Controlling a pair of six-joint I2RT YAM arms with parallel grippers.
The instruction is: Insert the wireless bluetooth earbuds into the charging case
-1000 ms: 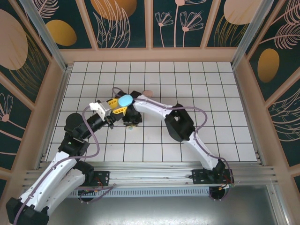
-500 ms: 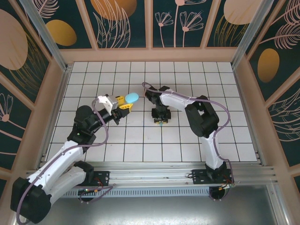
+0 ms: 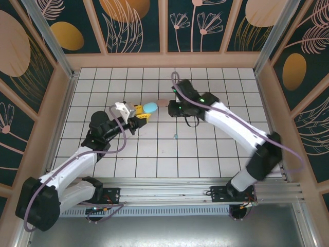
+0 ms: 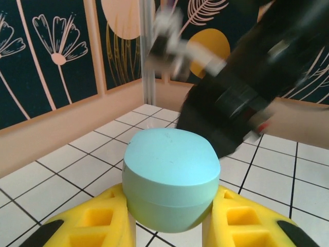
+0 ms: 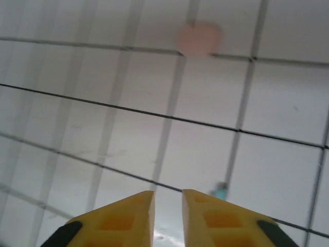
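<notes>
Tiled table [image 3: 205, 154], walled by patterned panels; left arm [image 3: 77, 162] reaching from the near left toward the centre; right arm [image 3: 241, 128] stretched diagonally from the near right, its wrist over the far-middle tiles, seen motion-blurred in the left wrist view; left gripper [image 3: 142, 111] [image 4: 169, 206] with its yellow fingers [image 4: 97, 221] clamped on either side of the teal charging case [image 3: 149, 108] [image 4: 169, 172], which is held above the tiles, domed face up, a seam running round it; right gripper [image 3: 172, 109] [image 5: 168, 194] with fingers drawn almost together, a narrow slit between them, nothing held; pink rounded object [image 3: 162, 102] [image 5: 199, 38] on the tiles between the two grippers, blurred in the right wrist view; teal earbud [image 3: 175, 136] [image 5: 221, 190] lying loose on the table, nearer the bases than the right gripper and apart from both grippers and the case.
</notes>
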